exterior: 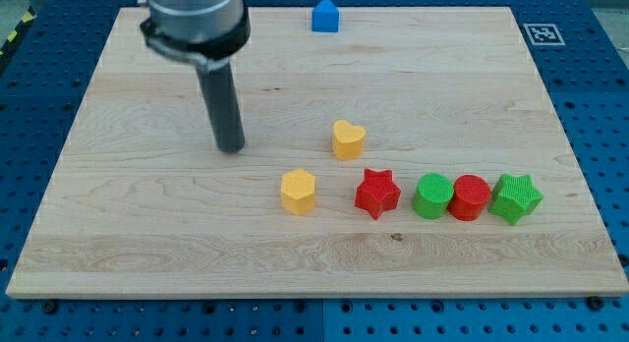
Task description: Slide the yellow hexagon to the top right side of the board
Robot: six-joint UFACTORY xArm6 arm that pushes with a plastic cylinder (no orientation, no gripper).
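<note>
On a pale wooden board [147, 234], the dark rod's tip [231, 148] rests at ten o'clock from the yellow hexagon block [298, 192], apart from it, touching nothing. A yellow heart block [348, 140] sits at one o'clock from the hexagon. A red star block [377, 193] lies at three o'clock.

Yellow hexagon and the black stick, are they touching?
Apart. The camera view shows bare wood between my tip and the yellow hexagon, which sits lower and toward the view's right.
</note>
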